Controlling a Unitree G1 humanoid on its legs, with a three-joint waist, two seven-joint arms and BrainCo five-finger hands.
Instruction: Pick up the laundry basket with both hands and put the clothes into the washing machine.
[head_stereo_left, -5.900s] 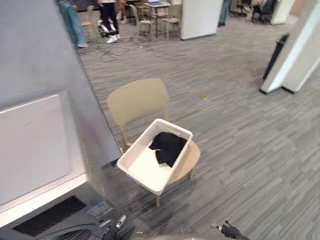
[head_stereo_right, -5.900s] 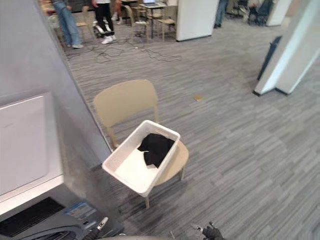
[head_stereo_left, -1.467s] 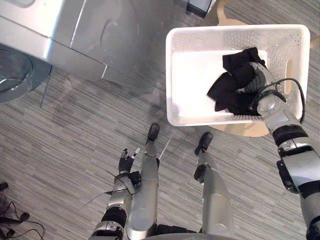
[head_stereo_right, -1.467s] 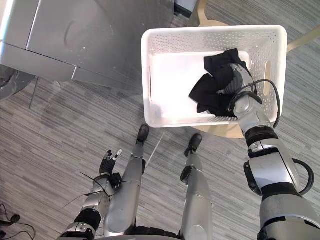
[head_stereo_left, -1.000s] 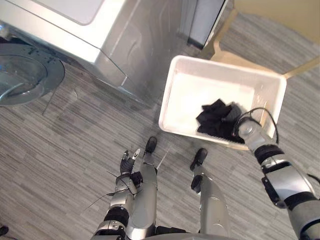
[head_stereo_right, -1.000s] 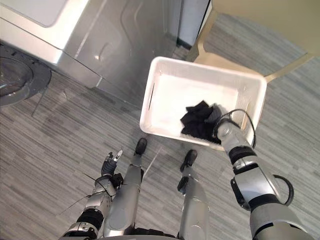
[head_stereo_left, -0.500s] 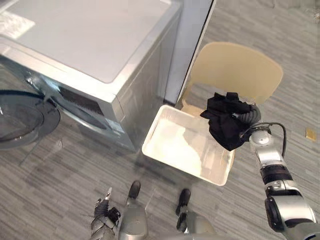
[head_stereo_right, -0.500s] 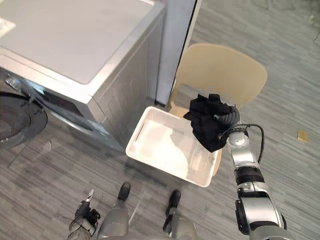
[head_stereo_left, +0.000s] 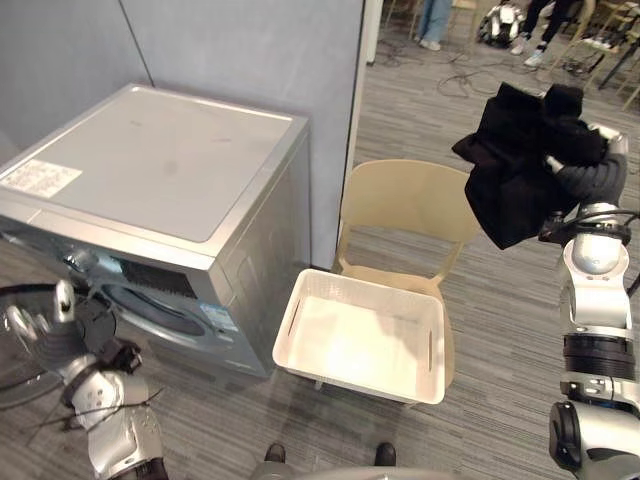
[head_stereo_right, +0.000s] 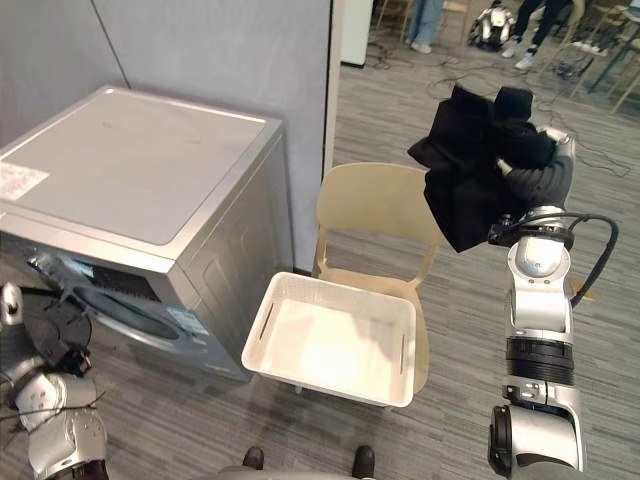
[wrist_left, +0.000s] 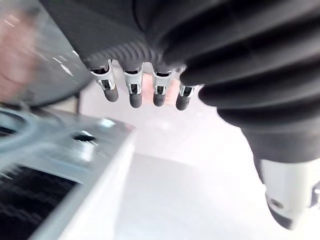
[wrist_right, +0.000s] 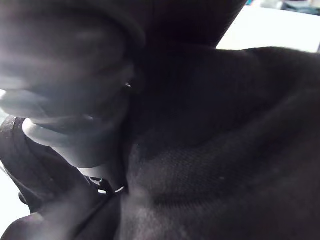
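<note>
I am in the loading step. My right hand is clenched on the black garment, fingers curled into the bunched cloth, and holds it high in the air above and to the right of the beige chair. The rest of the cloth hangs loose below my grip. The white laundry basket sits on the chair seat just beside the washing machine, and it looks empty, so this seems to be the one piece to load.

My left hand is low by the machine's front, fingers straight and holding nothing.

The next move, as I judge it, calls for a long swing across and down to the round opening on the machine's front, low enough for the hanging cloth to go in without catching the rim.

The floor is grey striped carpet. A grey partition wall stands behind the machine. Farther back, people's legs show among chairs.
</note>
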